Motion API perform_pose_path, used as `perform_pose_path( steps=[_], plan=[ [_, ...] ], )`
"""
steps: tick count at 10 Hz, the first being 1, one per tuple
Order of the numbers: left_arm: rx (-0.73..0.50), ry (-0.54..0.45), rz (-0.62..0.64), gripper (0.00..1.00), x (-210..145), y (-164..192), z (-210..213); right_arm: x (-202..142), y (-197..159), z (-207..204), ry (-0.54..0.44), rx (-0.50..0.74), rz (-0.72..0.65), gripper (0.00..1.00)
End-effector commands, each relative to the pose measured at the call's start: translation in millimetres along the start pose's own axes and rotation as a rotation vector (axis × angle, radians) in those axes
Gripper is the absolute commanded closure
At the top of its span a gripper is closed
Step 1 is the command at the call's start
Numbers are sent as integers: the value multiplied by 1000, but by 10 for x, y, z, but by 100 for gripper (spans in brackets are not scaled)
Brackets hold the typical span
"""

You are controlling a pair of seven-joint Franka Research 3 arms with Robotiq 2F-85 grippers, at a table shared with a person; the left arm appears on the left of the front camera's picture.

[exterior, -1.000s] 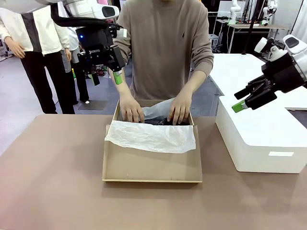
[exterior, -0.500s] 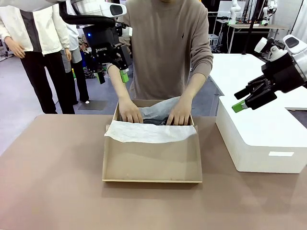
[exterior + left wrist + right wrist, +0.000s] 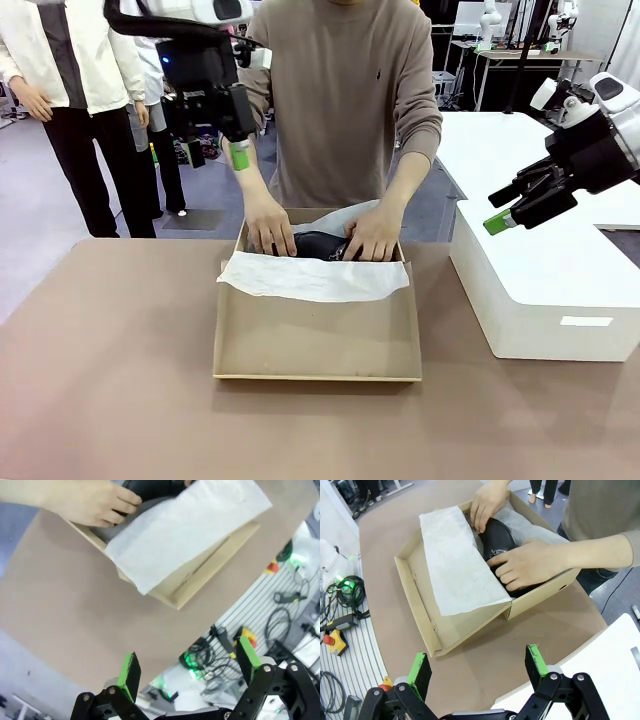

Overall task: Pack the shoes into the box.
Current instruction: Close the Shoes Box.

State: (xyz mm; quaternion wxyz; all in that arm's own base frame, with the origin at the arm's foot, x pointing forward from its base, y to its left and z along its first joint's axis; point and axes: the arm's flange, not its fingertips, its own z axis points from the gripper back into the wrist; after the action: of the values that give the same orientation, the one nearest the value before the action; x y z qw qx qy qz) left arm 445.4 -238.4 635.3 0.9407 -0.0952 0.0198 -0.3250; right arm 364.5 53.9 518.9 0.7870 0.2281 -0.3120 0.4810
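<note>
Brown table (image 3: 110,350) below, both arms held above it. The left gripper (image 3: 214,156) hangs high beside the person, jaws spread wide and empty. The right gripper (image 3: 500,208) hovers over the white bin (image 3: 540,290), also wide and empty. Farther out, two hands (image 3: 272,232) press the shoes (image 3: 318,243) into the box (image 3: 315,345) behind the tissue (image 3: 315,278). Packing is the step in hand; next, I judge, comes folding the tissue and shutting the flap. One box; one black shoe shows clearly, a second perhaps under the hands.
</note>
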Motion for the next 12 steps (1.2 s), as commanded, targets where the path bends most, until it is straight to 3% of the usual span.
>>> perform_pose_path(
  steps=[1,5,8,9,12],
  plan=[
    [-2,14,-222,0,-342,159,71,-1,-24,-27,-41,12,20,0],
    [15,93,-543,0,-821,488,127,-1,-24,-27,-41,12,20,0],
    [-34,56,-747,0,-990,632,28,-1,-24,-27,-41,12,20,0],
    [-10,95,-627,0,-845,551,157,-1,-24,-27,-41,12,20,0],
    [-10,95,-627,0,-845,551,157,-1,-24,-27,-41,12,20,0]
  ],
)
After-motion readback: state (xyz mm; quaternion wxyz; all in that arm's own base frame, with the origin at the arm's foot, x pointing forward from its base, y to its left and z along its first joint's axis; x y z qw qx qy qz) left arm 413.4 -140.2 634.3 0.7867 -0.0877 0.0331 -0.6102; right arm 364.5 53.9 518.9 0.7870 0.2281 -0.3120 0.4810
